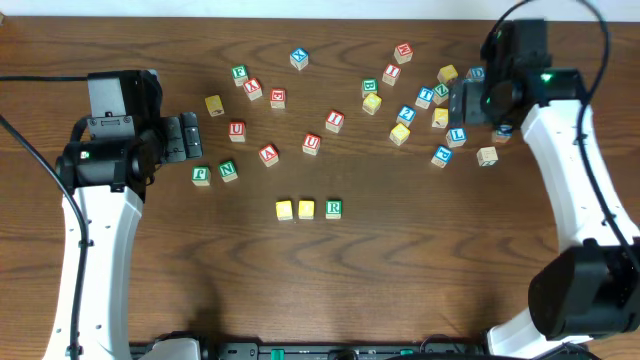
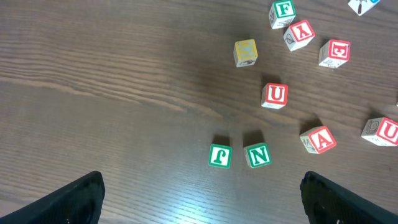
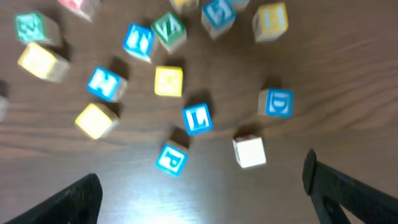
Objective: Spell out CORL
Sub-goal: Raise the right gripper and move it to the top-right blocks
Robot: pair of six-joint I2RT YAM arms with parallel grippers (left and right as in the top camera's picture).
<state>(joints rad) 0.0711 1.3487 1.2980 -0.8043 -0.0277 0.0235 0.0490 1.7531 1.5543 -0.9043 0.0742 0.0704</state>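
Since the blue L cube [image 3: 197, 118] sits in a crowded scatter toward the far right corner of the table [image 1: 420, 290], the pick is where I expect trouble. A blue P cube [image 3: 171, 158] lies just beside one of its corners, and a pale yellow cube [image 3: 168, 81] and a blank-topped cube [image 3: 250, 151] are near it. The right gripper [image 1: 462, 102] hovers over this cluster with its fingers spread wide. A descent slightly off centre could trap the P cube along with the L, or shove the L askew (the right wrist view is blurred, so the exact gaps are hard to judge).

The other three letters stand in a row near the middle of the table, toward the near edge: two yellow cubes [image 1: 295, 210], then the green R cube [image 1: 333, 208]. The yellow faces are too small to read. Setting the L down too close could knock the R out of line.

The left gripper [image 1: 188, 137] is idle near the left edge, fingers spread, gripping nothing. No container is in view; every cube rests on bare wood.
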